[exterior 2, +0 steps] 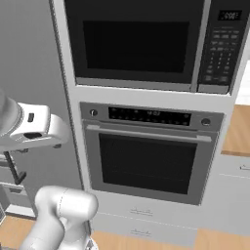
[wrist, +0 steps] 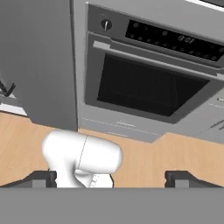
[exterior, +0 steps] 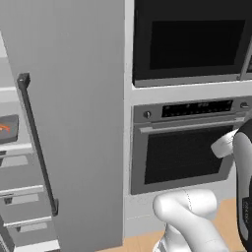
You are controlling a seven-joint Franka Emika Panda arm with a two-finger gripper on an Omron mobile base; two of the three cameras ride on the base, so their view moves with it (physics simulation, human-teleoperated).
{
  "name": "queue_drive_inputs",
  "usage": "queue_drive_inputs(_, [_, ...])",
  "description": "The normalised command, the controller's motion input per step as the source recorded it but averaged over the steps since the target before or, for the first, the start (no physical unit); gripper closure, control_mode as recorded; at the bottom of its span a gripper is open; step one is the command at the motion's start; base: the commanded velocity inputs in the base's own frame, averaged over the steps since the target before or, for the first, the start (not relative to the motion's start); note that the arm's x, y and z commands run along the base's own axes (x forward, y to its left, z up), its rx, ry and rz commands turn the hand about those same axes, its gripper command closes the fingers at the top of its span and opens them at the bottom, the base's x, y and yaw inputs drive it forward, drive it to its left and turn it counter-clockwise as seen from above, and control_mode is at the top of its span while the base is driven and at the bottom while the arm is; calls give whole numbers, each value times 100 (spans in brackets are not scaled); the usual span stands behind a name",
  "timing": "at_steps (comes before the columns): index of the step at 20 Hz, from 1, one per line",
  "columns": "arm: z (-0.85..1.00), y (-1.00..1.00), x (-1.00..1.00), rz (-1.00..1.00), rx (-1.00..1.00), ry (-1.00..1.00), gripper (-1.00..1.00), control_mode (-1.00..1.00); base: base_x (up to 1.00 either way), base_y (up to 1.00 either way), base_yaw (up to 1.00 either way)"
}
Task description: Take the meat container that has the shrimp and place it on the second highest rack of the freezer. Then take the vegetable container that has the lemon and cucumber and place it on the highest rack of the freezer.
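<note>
Jaws spread wide on two-finger dark-tipped gripper (wrist: 112, 178), holding nothing, facing black-glass wall oven (wrist: 144, 87). Shallow grey meat container (exterior: 8, 129) with orange shrimp (exterior: 4, 129) resting on pale freezer (exterior: 74, 118) shelf.

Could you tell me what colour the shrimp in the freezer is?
Orange shrimp; left base view shows it best.

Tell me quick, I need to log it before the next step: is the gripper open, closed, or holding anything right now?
Gripper: open, fingers spread wide, nothing held between them.
</note>
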Motion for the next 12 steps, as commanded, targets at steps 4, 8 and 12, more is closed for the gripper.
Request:
queue_drive_inputs(4, [0, 0, 0, 0, 0, 0, -100, 100, 0, -100, 7])
queue_drive_inputs(8, [0, 0, 0, 0, 0, 0, -100, 100, 5, -100, 5])
queue_drive_inputs(12, [0, 0, 0, 0, 0, 0, -100, 100, 19, -100, 5])
